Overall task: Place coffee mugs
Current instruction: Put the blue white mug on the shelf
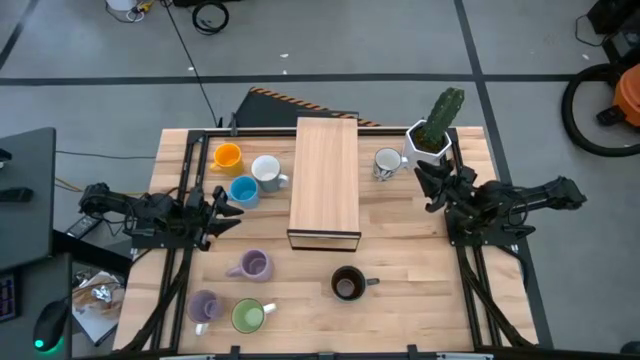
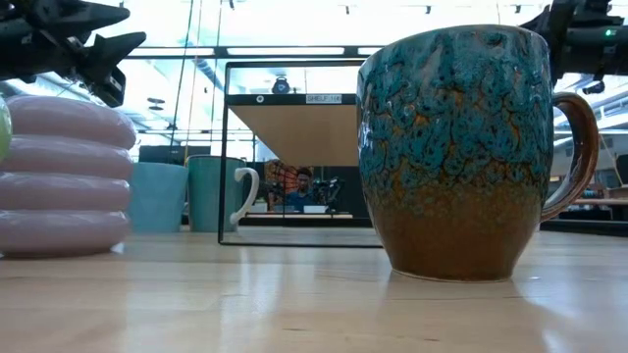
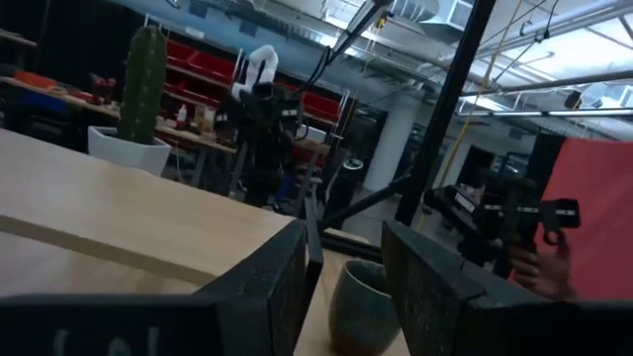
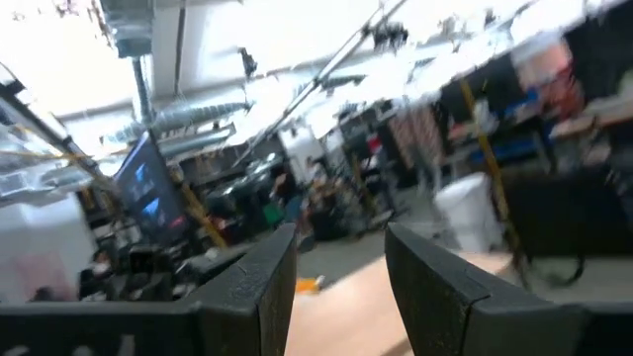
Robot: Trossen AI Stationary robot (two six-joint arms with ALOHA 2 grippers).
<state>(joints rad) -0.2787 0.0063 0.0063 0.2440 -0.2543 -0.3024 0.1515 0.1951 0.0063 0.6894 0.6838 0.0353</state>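
Observation:
Several coffee mugs stand upright on the wooden table (image 1: 400,250). Left of the shelf are an orange one (image 1: 228,155), a white one (image 1: 266,170) and a light blue one (image 1: 243,190). Right of it stands another white mug (image 1: 387,162). Nearer the front are two lavender mugs (image 1: 253,264) (image 1: 203,305), a green one (image 1: 248,316) and a dark brown one (image 1: 347,283) (image 2: 461,157). My left gripper (image 1: 232,203) (image 3: 346,237) hovers open just beside the light blue mug. A mug's rim (image 3: 361,287) shows beyond its fingers. Near the cactus pot, my right gripper (image 1: 428,185) (image 4: 341,237) is open and holds nothing.
A wooden shelf box (image 1: 325,180) on a black frame (image 2: 304,147) stands in the table's middle. A white pot with a green cactus (image 1: 435,135) sits at the far right corner. Bare wood lies right of the dark brown mug. A person (image 2: 304,186) sits far behind the table.

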